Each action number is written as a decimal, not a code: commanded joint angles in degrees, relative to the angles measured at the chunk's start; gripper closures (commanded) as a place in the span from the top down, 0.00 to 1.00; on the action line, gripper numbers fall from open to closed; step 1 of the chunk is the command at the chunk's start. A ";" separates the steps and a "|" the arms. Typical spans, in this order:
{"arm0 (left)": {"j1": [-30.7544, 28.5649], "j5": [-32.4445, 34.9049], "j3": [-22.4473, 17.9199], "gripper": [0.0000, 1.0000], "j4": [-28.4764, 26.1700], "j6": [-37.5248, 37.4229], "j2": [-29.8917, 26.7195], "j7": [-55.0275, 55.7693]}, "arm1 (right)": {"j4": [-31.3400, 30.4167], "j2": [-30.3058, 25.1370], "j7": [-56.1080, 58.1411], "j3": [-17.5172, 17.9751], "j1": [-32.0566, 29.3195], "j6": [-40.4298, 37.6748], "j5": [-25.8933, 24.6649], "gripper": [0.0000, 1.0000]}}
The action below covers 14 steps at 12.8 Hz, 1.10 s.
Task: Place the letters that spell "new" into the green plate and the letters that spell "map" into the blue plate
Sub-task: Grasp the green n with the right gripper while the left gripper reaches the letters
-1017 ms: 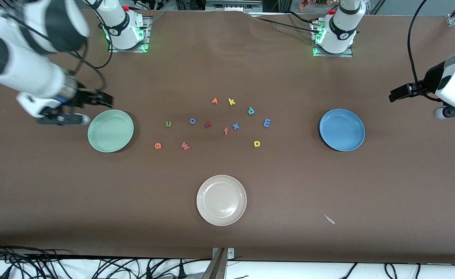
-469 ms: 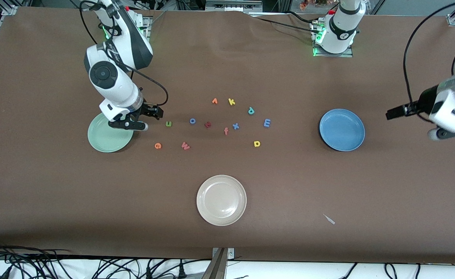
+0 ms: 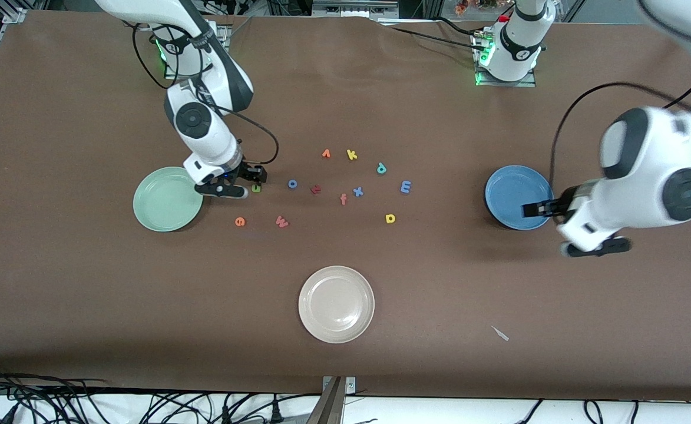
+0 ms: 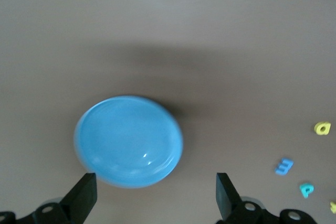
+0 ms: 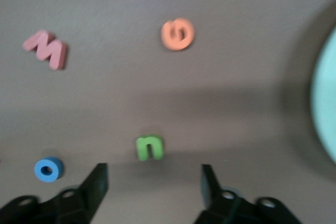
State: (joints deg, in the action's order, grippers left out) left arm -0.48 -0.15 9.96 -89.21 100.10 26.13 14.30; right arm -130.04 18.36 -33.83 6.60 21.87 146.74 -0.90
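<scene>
My right gripper (image 3: 224, 191) hangs low, open and empty, beside the green plate (image 3: 167, 198). In the right wrist view the green n (image 5: 150, 148) lies just ahead of its fingertips (image 5: 152, 182), with the orange e (image 5: 178, 34) and pink w (image 5: 46, 49) past it. The n (image 3: 255, 188), e (image 3: 240, 221) and w (image 3: 281, 222) lie between the green plate and the other letters. My left gripper (image 3: 592, 246) is open over the table at the rim of the blue plate (image 3: 519, 197). Blue m (image 3: 405, 186), yellow a (image 3: 390, 218) and teal p (image 3: 381, 168) lie toward that plate.
Other letters lie mid-table: orange v (image 3: 326, 153), yellow k (image 3: 351, 155), blue o (image 3: 292, 184), a dark red letter (image 3: 316, 189), pink f (image 3: 343, 199), blue x (image 3: 357, 191). A beige plate (image 3: 336, 304) sits nearer the front camera. A small white scrap (image 3: 500, 333) lies near the front edge.
My right arm swung from the table's end across the green plate to the green n. My left arm swept in from its end of the table to the blue plate's rim.
</scene>
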 commanded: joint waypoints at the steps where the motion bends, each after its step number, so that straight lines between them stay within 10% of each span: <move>1: 3.97 0.15 -0.29 1.00 1.49 5.78 6.10 0.72 | -0.13 1.68 -1.24 -0.54 0.89 2.66 -2.78 0.62; 9: 17.69 0.33 -0.29 1.00 0.88 19.51 14.56 19.35 | -0.13 5.20 -1.24 -0.72 1.24 6.98 -5.87 0.50; 14: 22.45 0.50 -0.29 1.00 0.79 24.97 16.58 29.37 | 0.05 4.94 -0.89 -0.89 1.24 6.98 -5.95 0.06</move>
State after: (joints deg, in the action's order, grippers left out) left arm 20.70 -0.16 10.32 -89.41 124.14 41.59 41.02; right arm -130.03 23.28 -34.07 6.28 22.60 152.78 -5.63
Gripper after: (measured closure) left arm 0.000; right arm 0.744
